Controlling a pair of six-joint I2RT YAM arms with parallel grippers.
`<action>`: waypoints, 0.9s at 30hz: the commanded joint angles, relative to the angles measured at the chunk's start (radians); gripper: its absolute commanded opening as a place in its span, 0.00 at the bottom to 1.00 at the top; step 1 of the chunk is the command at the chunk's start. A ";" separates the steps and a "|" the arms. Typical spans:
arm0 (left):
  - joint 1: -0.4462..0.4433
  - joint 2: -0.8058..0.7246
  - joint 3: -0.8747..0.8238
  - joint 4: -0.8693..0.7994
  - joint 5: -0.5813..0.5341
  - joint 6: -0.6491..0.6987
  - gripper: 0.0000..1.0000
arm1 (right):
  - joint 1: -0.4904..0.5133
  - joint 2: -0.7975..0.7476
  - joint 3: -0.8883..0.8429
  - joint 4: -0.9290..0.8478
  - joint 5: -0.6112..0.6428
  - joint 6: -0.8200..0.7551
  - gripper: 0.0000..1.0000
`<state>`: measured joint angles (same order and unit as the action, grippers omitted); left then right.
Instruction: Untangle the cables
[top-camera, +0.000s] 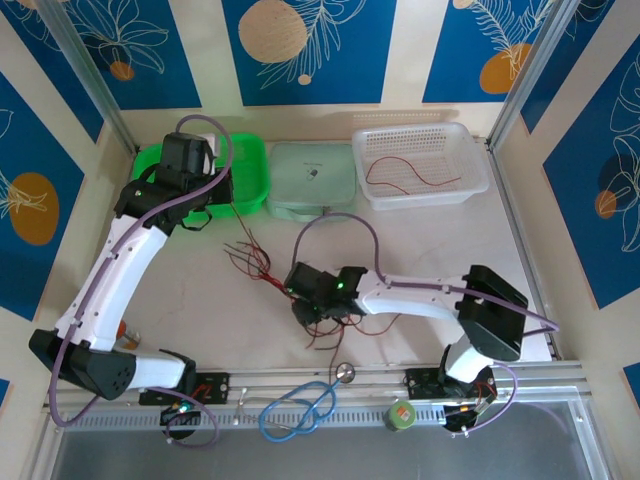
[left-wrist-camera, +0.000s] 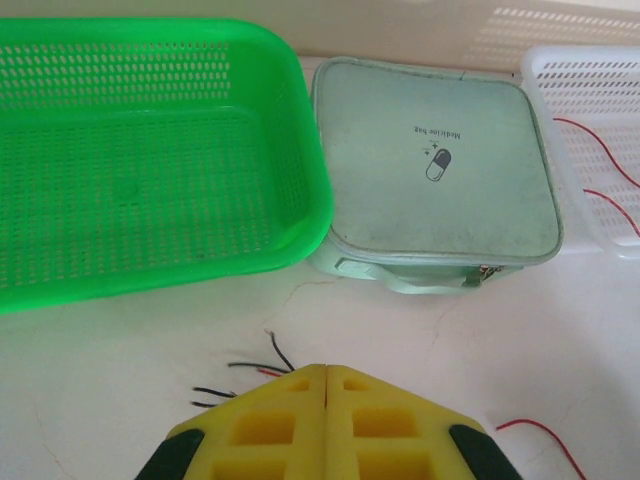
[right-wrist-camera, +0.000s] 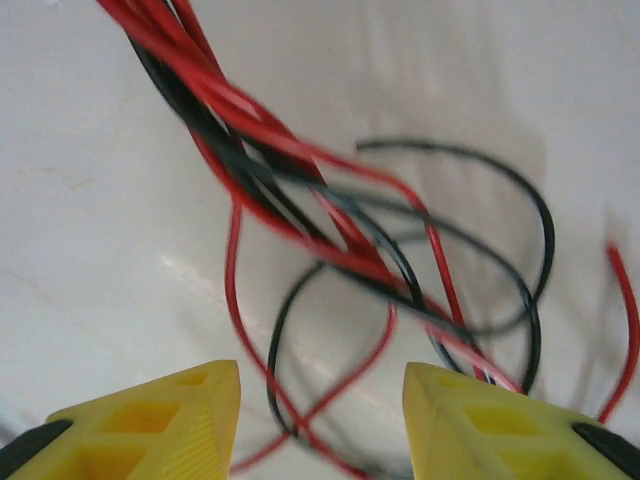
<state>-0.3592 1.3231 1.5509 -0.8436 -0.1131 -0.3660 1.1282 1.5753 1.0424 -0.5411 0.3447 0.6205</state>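
The cables (top-camera: 258, 263) are a tangle of thin red and black wires mid-table, trailing toward the near edge. My right gripper (top-camera: 302, 304) hangs over this tangle. In the right wrist view it (right-wrist-camera: 320, 400) is open, its yellow fingers (right-wrist-camera: 160, 420) apart, with loops of the cables (right-wrist-camera: 300, 210) lying between and beyond them. My left gripper (top-camera: 222, 208) sits near the green basket. It (left-wrist-camera: 327, 372) is shut, pads pressed together. Black and red wire ends (left-wrist-camera: 240, 372) stick out beside its left finger; I cannot tell whether any are pinched.
A green basket (top-camera: 250, 165), a mint medicine bag (top-camera: 312, 178) and a white basket (top-camera: 470, 180) holding one red wire (top-camera: 410, 178) line the back. A blue stethoscope (top-camera: 298, 412) and a green roll (top-camera: 402, 415) lie at the near rail.
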 joint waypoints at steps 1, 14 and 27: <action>0.002 -0.023 0.000 0.035 0.016 -0.016 0.00 | -0.081 -0.090 -0.022 -0.032 -0.246 0.185 0.48; 0.002 -0.034 -0.010 0.054 0.059 -0.036 0.00 | -0.202 0.003 0.031 0.032 -0.491 0.554 0.50; 0.001 -0.053 -0.008 0.057 0.090 -0.029 0.00 | -0.211 -0.013 -0.140 0.361 -0.388 1.013 0.82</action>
<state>-0.3592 1.2991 1.5452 -0.8066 -0.0460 -0.3874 0.9184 1.6165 0.9085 -0.2260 -0.1200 1.5253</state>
